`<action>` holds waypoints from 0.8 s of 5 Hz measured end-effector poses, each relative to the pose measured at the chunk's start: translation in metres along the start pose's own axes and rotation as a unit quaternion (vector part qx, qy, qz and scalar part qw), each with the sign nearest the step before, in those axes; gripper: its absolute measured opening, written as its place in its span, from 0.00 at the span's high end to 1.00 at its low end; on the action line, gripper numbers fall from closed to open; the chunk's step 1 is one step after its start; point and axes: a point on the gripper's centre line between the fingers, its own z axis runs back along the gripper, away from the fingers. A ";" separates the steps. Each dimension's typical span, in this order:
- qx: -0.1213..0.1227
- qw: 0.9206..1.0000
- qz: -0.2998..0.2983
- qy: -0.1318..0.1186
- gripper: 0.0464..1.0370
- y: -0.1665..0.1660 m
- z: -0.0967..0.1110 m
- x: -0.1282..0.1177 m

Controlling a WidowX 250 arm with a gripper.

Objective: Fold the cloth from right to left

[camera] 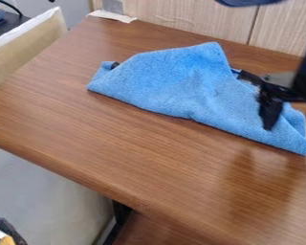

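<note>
We see the tool (265,105) at about three o'clock, over the right-hand part of the blue cloth (181,86). It is open and not grasping the fabric, though its dark parts run together against the cloth.

From there the cloth spreads across the upper half of the wooden worktop (136,158), one corner pointing to four o'clock, a peak towards twelve, and a narrow end at ten. A small dark thing (114,65) pokes out by that narrow end. Beyond the worktop, at twelve, stands a pale panelled wall (181,16).

We judge the step in hand to be securing the right-hand end, with the fold itself not yet made: that end lies well out from the rest. Next we would want a sure hold near the edge, a modest lift, then a carry towards nine or ten o'clock before laying it over the left part and letting go. If we pull too low, the whole cloth could slide along instead of folding.
</note>
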 end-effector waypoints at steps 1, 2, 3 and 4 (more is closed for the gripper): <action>0.009 1.000 -0.025 -0.013 0.04 0.018 -0.010 0.008; -0.001 0.999 -0.033 -0.031 0.07 0.022 -0.025 0.011; -0.002 0.999 -0.026 -0.033 0.37 0.021 -0.027 0.012; -0.015 0.999 -0.015 -0.033 0.68 0.018 -0.027 0.012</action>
